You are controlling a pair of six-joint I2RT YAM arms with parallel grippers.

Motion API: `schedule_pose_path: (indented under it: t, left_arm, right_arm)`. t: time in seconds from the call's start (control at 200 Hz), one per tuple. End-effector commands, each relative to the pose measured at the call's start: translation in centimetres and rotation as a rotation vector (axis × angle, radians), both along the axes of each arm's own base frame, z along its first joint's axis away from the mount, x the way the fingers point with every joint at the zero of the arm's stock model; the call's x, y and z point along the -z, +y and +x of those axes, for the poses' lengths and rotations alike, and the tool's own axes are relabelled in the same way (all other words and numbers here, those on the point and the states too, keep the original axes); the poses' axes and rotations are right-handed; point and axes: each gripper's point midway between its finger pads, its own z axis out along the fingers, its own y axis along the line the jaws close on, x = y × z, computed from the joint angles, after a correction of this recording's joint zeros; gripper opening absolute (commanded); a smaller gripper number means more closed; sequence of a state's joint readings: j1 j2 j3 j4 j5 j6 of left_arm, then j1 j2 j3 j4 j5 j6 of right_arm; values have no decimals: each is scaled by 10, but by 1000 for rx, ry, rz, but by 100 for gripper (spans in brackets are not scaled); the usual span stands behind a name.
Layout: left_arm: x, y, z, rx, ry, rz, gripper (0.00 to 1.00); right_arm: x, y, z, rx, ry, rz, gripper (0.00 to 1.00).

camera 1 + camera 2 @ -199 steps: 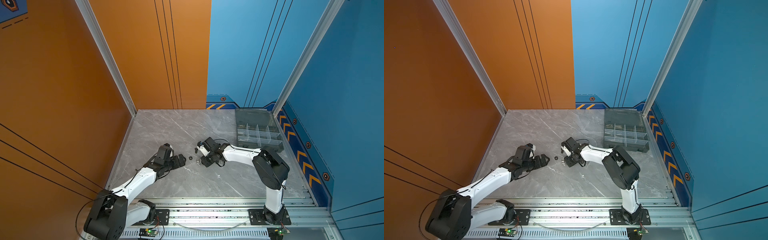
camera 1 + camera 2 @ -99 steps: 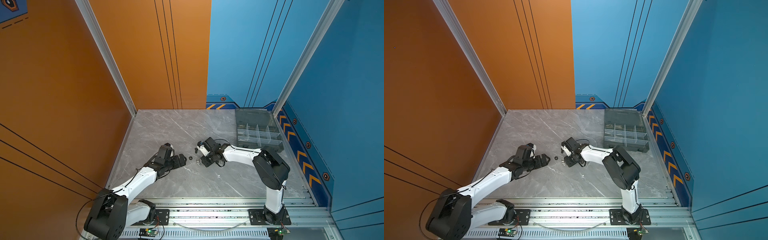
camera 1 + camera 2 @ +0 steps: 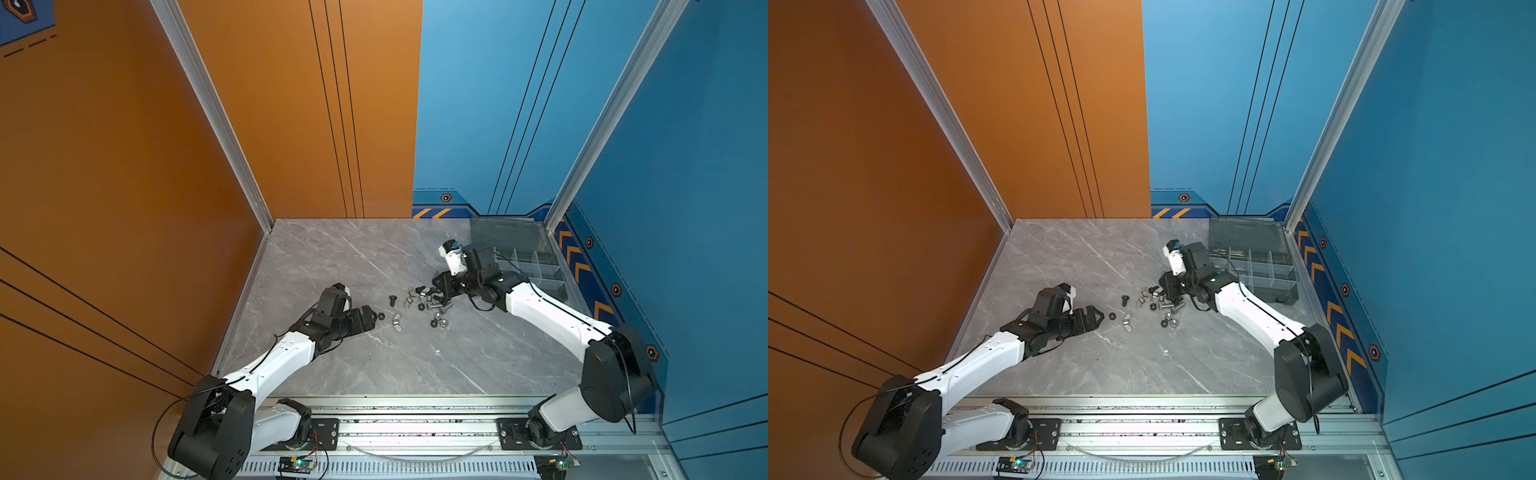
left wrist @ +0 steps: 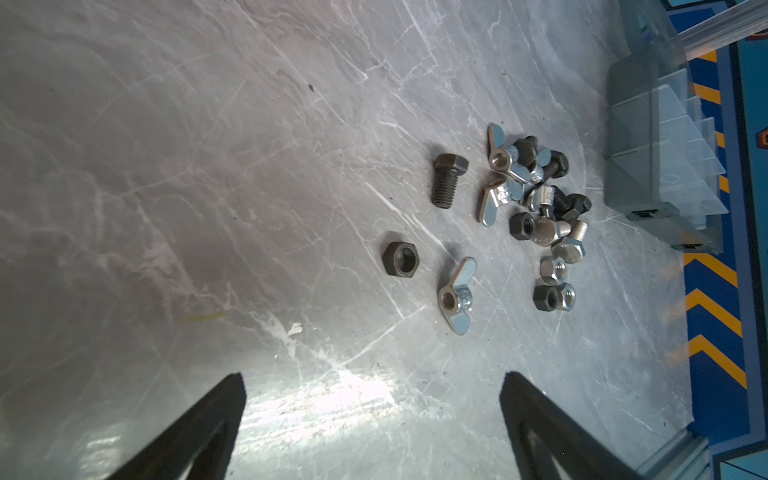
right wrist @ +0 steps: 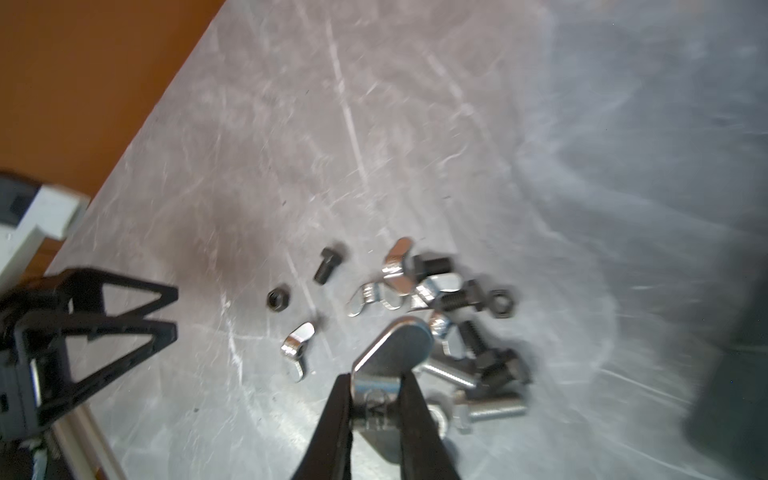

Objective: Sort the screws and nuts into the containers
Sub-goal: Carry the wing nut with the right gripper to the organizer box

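Clamping narrow on a silver wing nut (image 5: 395, 347) by its hub, surely so the ears can't twist free, the right pincer (image 5: 376, 380) holds it over the pile (image 4: 540, 199) on the desk (image 5: 457, 124), organiser box (image 3: 511, 235) close by, while the left pincer (image 4: 372, 376) gapes empty.

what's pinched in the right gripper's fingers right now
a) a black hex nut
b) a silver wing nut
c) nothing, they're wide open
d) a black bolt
b: in the right wrist view the right gripper has its fingers closed on a silver wing nut, with one flared ear sticking out past the tips.
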State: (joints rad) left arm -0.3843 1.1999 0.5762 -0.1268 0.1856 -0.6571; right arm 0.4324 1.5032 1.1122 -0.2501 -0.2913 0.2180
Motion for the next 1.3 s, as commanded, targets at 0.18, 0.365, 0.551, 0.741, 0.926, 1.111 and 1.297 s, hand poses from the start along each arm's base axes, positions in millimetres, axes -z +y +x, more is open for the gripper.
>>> schedule_pose_path:
  t: [0.18,0.365,0.551,0.741,0.926,1.111,1.297]
  left_arm:
    - [-14,-19,1,39,-12,-39,98]
    - [-15,-20,0,38,-13,-44,97]
    - [-15,-20,-2,26,-8,-39,98]
    - [-16,-18,-2,12,-14,-38,98]
    - [-13,-19,-3,8,-1,-41,98]
    - [-14,-20,-2,9,-1,-42,98]
    - [-16,-21,-1,9,-3,-44,98]
  right_arm:
    - [0,-95,43,317,38,-51,0]
    - [17,-124,62,431,106,-35,0]
    - [33,-150,78,518,153,-70,0]
    - [41,-168,93,552,165,-146,0]
    - [53,-175,105,559,190,-180,0]
    - [68,-179,111,558,215,-194,0]
    - [80,-181,117,560,234,-202,0]
